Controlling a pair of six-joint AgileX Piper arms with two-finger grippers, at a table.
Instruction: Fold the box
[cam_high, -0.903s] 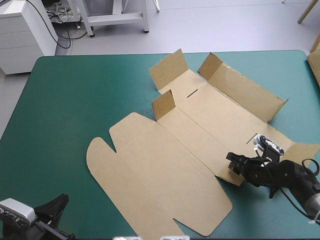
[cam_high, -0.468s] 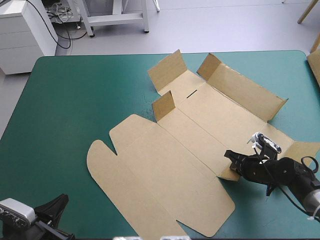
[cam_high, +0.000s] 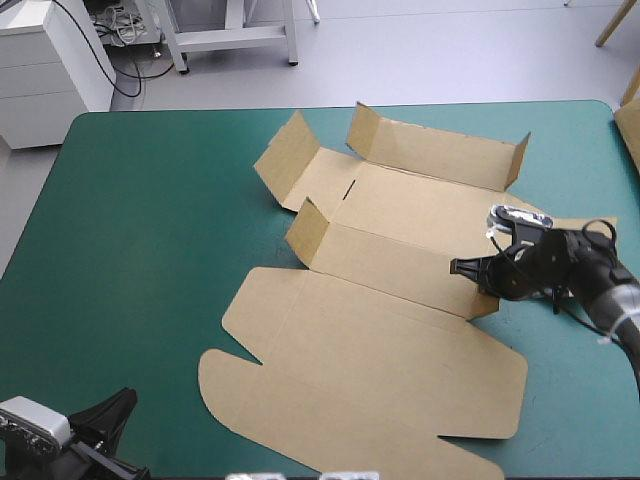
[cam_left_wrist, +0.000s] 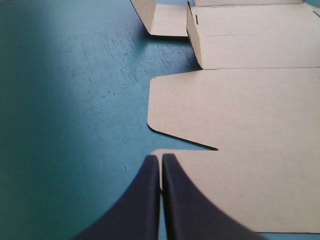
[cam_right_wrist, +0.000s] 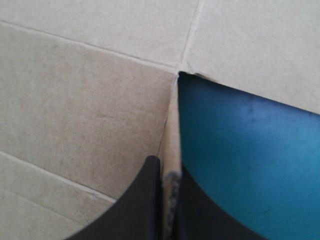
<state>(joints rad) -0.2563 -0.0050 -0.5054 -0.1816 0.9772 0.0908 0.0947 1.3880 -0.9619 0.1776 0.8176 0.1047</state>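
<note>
box (cam_high: 380, 320): centre-right of high view, mostly flat, far walls part-raised | right gripper (cam_high: 460, 268): pinching box's right edge | left gripper (cam_left_wrist: 161, 160): clenched, empty, lower left | progress: early, tucking not begun

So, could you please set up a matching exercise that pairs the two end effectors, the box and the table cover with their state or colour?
Things:
1. left end effector
2. right end effector
3. box
4. table cover

States or colours:
A. teal-green
B. shut on the box
C. brown, mostly flat, some flaps raised
D. shut, holding nothing

Pairs: 1-D, 2-B, 3-C, 4-A.
</note>
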